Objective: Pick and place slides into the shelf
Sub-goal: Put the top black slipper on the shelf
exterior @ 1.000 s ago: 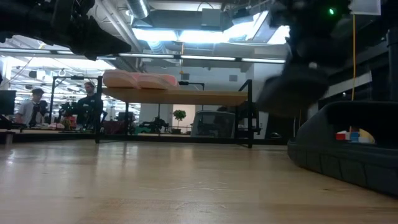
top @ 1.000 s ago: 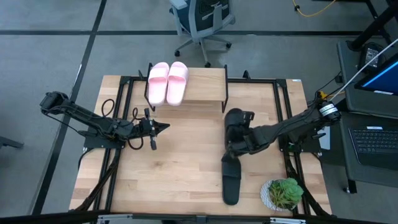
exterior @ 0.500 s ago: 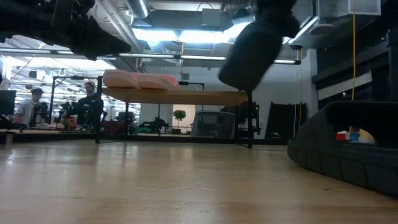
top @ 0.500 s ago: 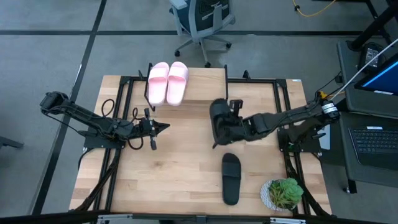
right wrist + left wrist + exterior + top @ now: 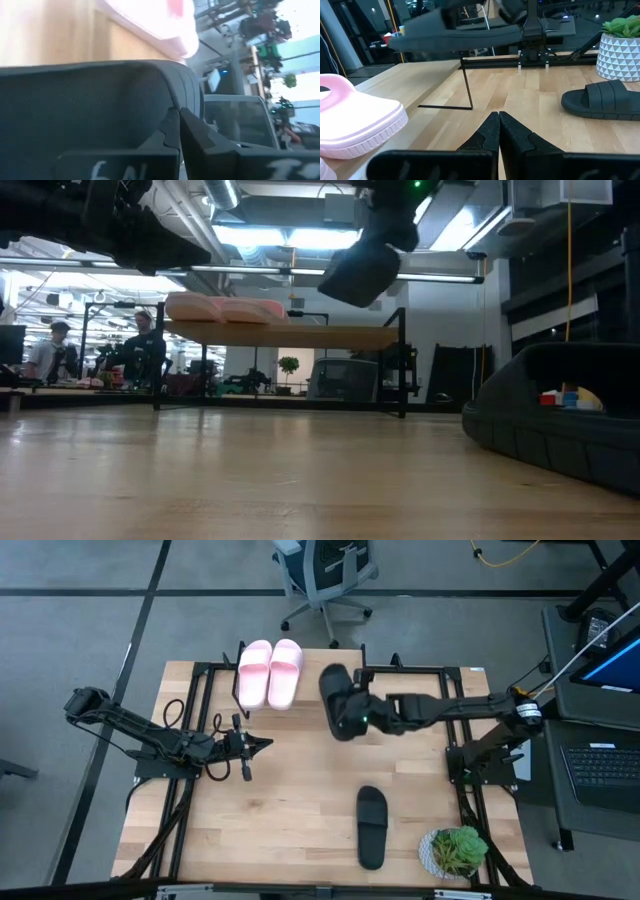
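Note:
Two pale pink slides [image 5: 270, 672] lie side by side on the left part of the shelf's plank top [image 5: 335, 668]. My right gripper [image 5: 362, 716] is shut on a black slide [image 5: 337, 700] and holds it in the air over the shelf's right part; the low view shows this slide [image 5: 360, 270] above the plank [image 5: 300, 336]. A second black slide [image 5: 371, 827] lies sole down on the table, near its front edge. My left gripper [image 5: 262, 744] hovers shut, holding nothing, left of the table's middle. My right gripper pinches the black slide between its two fingers at the rim of the wide strap [image 5: 165, 97]. It reaches in from the table's right side, slanting a little downward. The slide is lifted clear of shelf and table and hangs tilted in the low view.
A potted plant [image 5: 455, 850] in a white pot stands at the table's near right corner. Black frame rails [image 5: 455, 715] run along the table's sides. An office chair [image 5: 325, 575] stands beyond the far edge. People [image 5: 140, 350] show far back in the room.
My right gripper has swung up and toward the table's far edge and left, still shut on the black slide. The slide has gone from above the table's middle right to above the shelf's right part, turning as it went. The other black slide has stayed put.

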